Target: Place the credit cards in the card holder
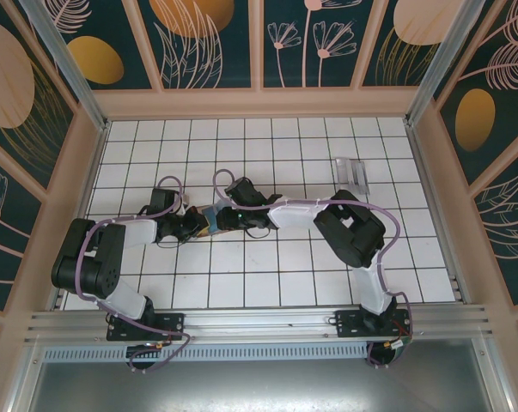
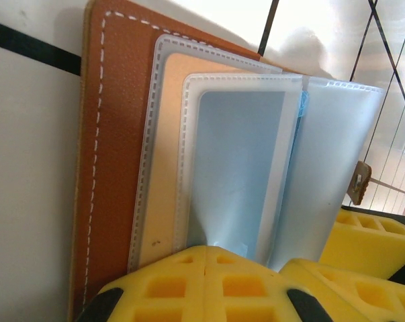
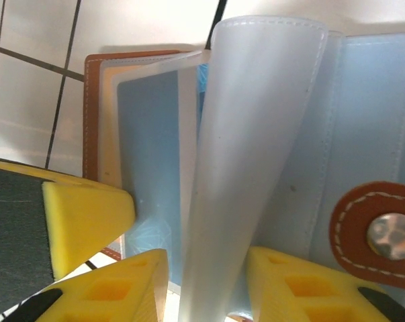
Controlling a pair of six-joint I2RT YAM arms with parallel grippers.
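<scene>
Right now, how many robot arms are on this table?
2. The left arm reaches in from the left, the right arm from the right; both meet at the brown wallet mid-table.

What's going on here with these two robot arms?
Both arms meet mid-table over the open card holder. The left gripper is pinched shut on one clear sleeve; the right gripper holds another, curled, between its fingers. A clear plastic piece lies on the table at the far right, untouched.

White tiled floor (image 1: 276,283) w/ dark grout, teal floral wall panels (image 1: 327,43), alu rail (image 1: 259,319) at near edge.
</scene>
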